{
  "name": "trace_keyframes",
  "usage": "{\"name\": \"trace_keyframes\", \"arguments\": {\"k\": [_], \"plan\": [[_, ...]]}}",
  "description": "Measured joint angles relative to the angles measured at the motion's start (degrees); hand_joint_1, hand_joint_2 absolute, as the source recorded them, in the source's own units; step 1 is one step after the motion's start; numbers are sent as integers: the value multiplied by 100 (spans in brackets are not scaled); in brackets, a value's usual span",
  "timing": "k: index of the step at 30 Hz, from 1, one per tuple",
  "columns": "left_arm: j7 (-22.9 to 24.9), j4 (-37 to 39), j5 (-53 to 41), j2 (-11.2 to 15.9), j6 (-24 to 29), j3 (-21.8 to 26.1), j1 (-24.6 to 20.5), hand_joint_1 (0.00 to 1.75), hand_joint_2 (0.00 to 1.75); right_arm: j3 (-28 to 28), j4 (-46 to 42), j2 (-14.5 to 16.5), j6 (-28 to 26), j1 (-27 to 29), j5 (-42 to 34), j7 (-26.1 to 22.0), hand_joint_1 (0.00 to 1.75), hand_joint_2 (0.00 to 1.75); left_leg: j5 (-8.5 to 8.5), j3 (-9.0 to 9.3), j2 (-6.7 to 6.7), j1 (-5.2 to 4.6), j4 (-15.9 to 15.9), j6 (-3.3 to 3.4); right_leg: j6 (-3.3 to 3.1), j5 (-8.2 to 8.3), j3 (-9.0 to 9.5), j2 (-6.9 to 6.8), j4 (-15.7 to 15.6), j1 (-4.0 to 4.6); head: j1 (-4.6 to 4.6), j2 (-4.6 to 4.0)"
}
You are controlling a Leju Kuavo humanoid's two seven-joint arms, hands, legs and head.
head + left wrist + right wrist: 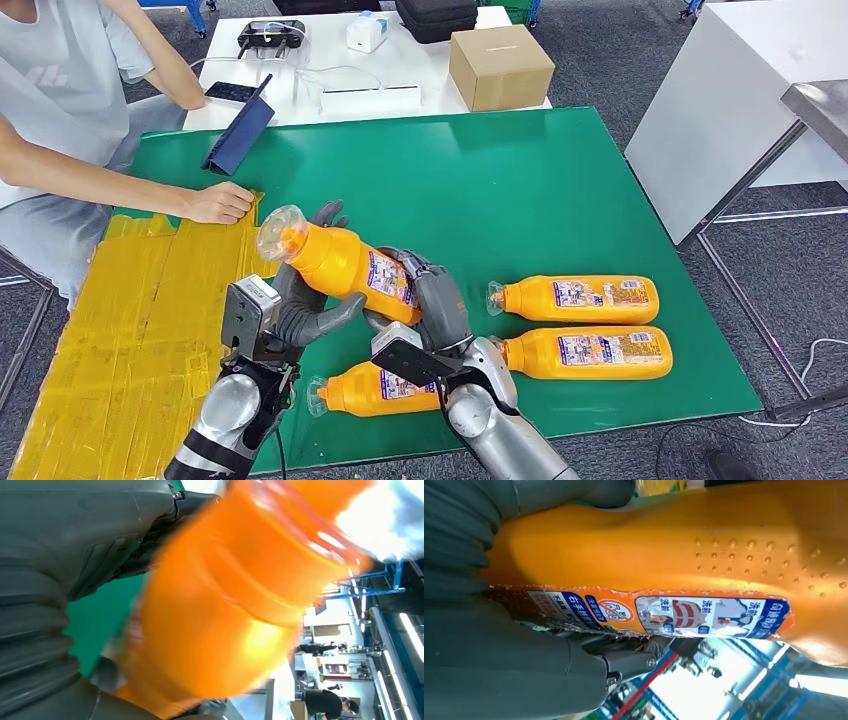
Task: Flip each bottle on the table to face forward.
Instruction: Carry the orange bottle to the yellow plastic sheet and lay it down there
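Four orange plastic bottles with printed labels in head view: one lifted bottle (340,262) held off the green table mat (520,180) between both hands, tilted, clear cap up-left; left hand (300,310) is open around its neck end, right hand (435,300) wraps the label end. Three lying bottles (580,298) (590,352) (375,390) rest on the mat, labels up. Left wrist view: blurred orange body (220,605) against the fingers. Right wrist view: label (649,612) and dimpled grip patch; fingers (624,662) close beneath it. Looks rigid, smooth, probably slippery and moderately heavy; best held around the waist or the dimples.
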Motion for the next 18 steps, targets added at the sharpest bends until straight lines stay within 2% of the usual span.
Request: {"name": "trace_keyframes", "arguments": {"k": [12,13,16,18], "plan": [[-46,-3,8,2,-42,-14,2,0,175,102,162,22,118,-76,35,50,172,175,0,0,-1,0,0,0,0,0,0,0,0,0,1,0],[-48,-3,10,2,-44,-14,2,39,175,108,170,24,127,-80,38,51,172,175,0,0,-1,0,0,0,0,0,0,0,0,0,0,0],[-115,-4,76,2,-119,-19,2,170,175,181,281,52,229,-136,52,85,173,175,0,0,0,0,0,0,0,0,0,0,0,0,-1,0],[-187,-6,123,5,-175,-21,5,175,175,252,409,82,304,-209,50,118,174,175,0,0,0,0,0,0,0,0,-1,0,0,0,0,0]]}}
